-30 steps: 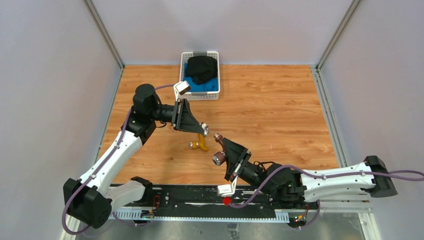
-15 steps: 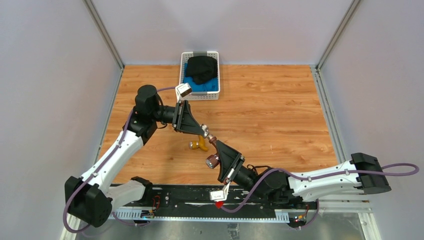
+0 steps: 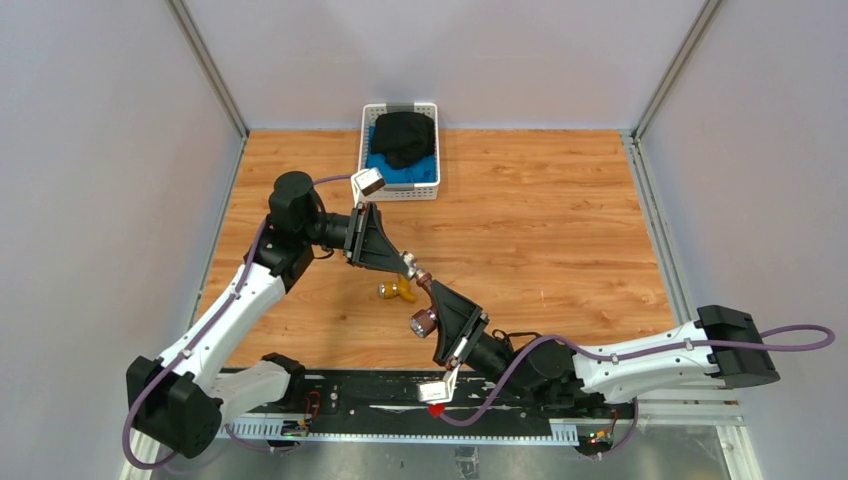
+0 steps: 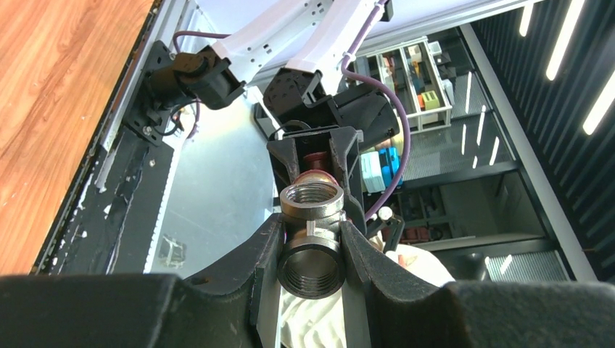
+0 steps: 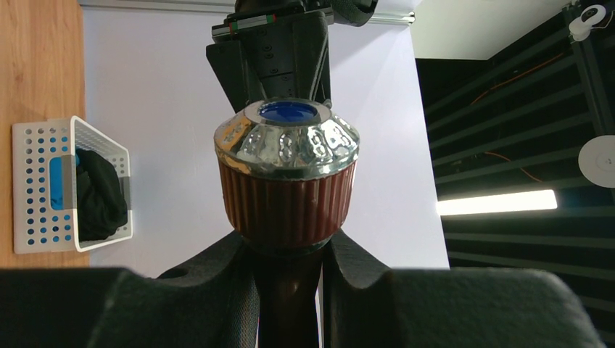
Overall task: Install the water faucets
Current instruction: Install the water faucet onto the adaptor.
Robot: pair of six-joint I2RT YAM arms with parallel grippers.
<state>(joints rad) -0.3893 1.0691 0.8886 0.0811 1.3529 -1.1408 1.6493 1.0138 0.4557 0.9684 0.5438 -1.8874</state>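
Two grippers are seen, and each is closed on one part. By the left gripper [image 4: 312, 245] a stubby grey metal fitting [image 4: 310, 217] with two threaded openings showing is clamped between the fingers. By the right gripper [image 5: 288, 268] the stem of a dark reddish-brown metal faucet [image 5: 286, 206] is clamped, with its round silvery-capped, blue-marked knob [image 5: 288, 141] standing just past the fingertips.

In the top view both parts are held in the air above the middle of the wooden worktop [image 3: 550, 230]. The faucet's free end is brought up to the fitting; whether the two are touching or engaged cannot be told. In the left wrist view a rounded end of the faucet is seen directly behind the fitting's farther opening.

A second faucet, a brass-yellow metal faucet [image 3: 397, 291], is lying on the worktop just beside and below the meeting grippers, gripped by neither. Two faucets are thus counted, and one fitting.

At the far edge of the worktop, well apart from the grippers, one white perforated basket [image 3: 362, 140] is placed; one black cloth [image 3: 403, 137] and a blue item [image 3: 410, 172] are held in it.
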